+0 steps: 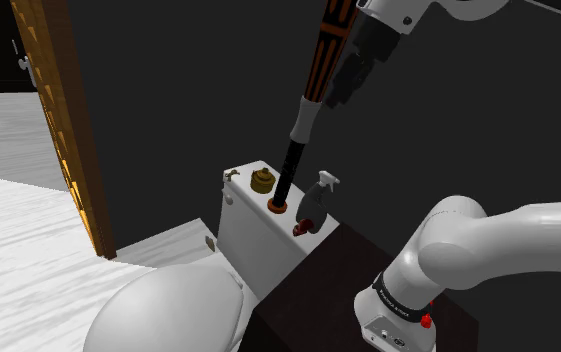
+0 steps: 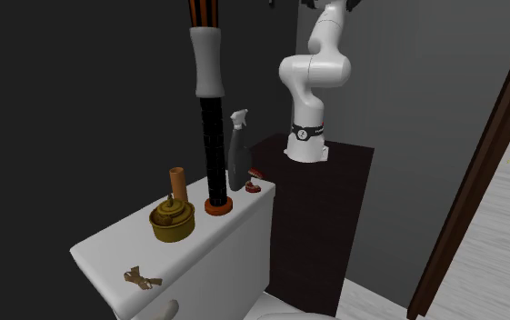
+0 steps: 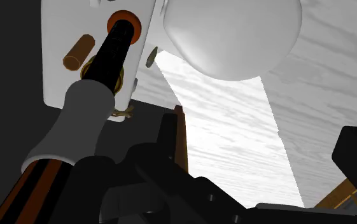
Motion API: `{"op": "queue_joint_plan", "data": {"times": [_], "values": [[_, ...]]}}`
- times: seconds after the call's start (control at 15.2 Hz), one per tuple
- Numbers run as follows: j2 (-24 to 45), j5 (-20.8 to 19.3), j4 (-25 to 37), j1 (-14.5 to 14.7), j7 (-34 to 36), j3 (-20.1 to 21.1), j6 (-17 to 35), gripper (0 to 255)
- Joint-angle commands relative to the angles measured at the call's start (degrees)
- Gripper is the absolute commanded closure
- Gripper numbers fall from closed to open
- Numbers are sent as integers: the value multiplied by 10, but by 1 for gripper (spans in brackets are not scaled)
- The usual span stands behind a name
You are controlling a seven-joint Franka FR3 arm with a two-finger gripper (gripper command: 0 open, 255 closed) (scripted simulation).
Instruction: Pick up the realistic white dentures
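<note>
Jaws spread wide, nothing between them. Gripper [image 3: 263, 133] hangs high above the toilet tank [image 2: 107, 253]. Dentures [image 2: 254, 186] lie on the tank's far end, toward the second exterior view's right, just beside the spray bottle [image 2: 237, 150]. Not yet grasped; descent, closing and lift all remain.

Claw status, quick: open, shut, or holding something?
Claw: open, holding nothing.
</note>
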Motion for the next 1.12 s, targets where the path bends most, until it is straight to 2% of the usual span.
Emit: {"op": "queue_joint_plan", "data": {"times": [0.0,0.59,1.06], "values": [[0,0,0,0,0,0,0,0],[-25,-41,-175,37,-162,-41,116,0],[0,-89,-284,51,-289,-86,227,0]]}}
